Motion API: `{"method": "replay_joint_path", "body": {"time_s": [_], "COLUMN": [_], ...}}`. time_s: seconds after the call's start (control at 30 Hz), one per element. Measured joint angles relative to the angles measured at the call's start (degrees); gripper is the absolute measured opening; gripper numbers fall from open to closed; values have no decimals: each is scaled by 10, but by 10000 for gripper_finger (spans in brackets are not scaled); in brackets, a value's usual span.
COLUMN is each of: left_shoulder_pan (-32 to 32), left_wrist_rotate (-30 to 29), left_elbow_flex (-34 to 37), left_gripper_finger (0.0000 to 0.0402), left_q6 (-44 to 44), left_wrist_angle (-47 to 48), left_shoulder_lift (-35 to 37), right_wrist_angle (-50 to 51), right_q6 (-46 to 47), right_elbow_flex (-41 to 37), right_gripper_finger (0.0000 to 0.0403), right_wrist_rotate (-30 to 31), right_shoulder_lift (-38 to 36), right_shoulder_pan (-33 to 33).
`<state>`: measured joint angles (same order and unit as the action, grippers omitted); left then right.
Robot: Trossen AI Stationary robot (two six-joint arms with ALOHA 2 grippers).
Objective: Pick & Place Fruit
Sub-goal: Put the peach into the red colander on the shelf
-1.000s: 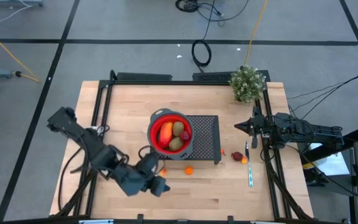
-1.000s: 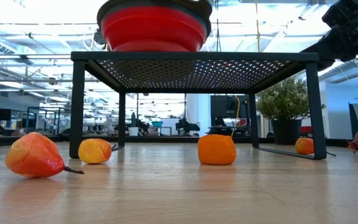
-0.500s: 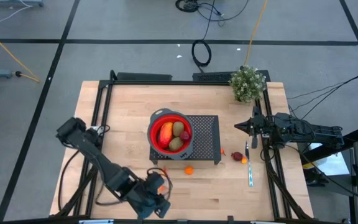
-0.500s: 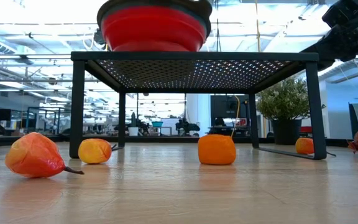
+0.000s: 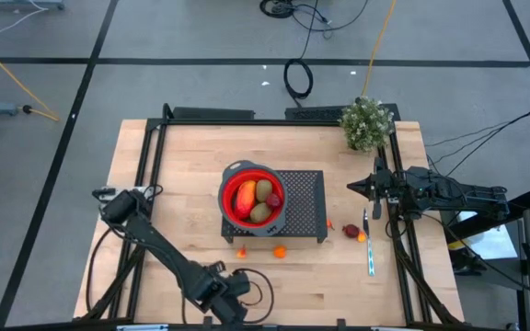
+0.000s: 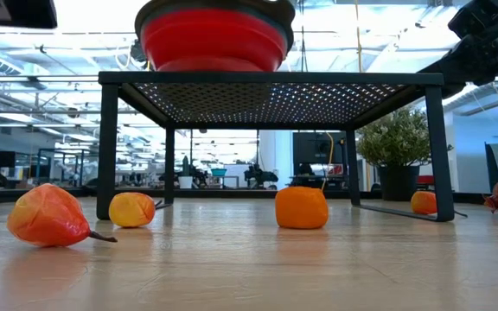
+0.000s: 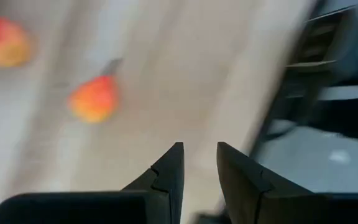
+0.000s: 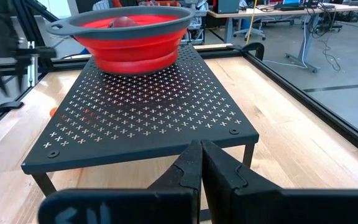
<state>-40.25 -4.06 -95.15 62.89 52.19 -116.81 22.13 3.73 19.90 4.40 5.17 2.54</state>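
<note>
orange and red toy fruit point(image 6: 48, 216) lies loose on the table point(image 5: 173, 193) in front of the black mesh rack point(image 5: 304, 204); more sits in the red bowl point(image 5: 251, 198) on top. you'll likely find the pieces light, hard and prone to roll, so pinch across the middle. your left gripper point(image 7: 199, 163) hangs low near the table's front edge, narrowly parted, empty. your right gripper point(image 8: 200, 163) waits closed at the right edge.
</note>
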Motion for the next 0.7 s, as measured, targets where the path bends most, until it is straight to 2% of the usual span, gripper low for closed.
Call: {"method": "replay_joint_path", "body": {"time_s": [0.13, 0.27, 0.4, 0.7], "left_shoulder_pan": [1, 2, 7, 29], "left_wrist_rotate": [-45, -107, -146, -155], "left_elbow_flex": [0, 0, 0, 0], "left_gripper_finger": [92, 92, 92, 93], "left_q6": [-13, -52, -137, -294], "left_wrist_angle": [81, 118, 106, 57], "left_shoulder_lift": [-3, -1, 1, 1], "right_wrist_angle": [0, 0, 0, 0], "right_q6": [0, 0, 0, 0], "right_elbow_flex": [0, 0, 0, 0], "right_gripper_finger": [0, 0, 0, 0], "right_wrist_rotate": [0, 0, 0, 0], "right_shoulder_lift": [0, 0, 0, 0], "right_shoulder_pan": [0, 0, 0, 0]}}
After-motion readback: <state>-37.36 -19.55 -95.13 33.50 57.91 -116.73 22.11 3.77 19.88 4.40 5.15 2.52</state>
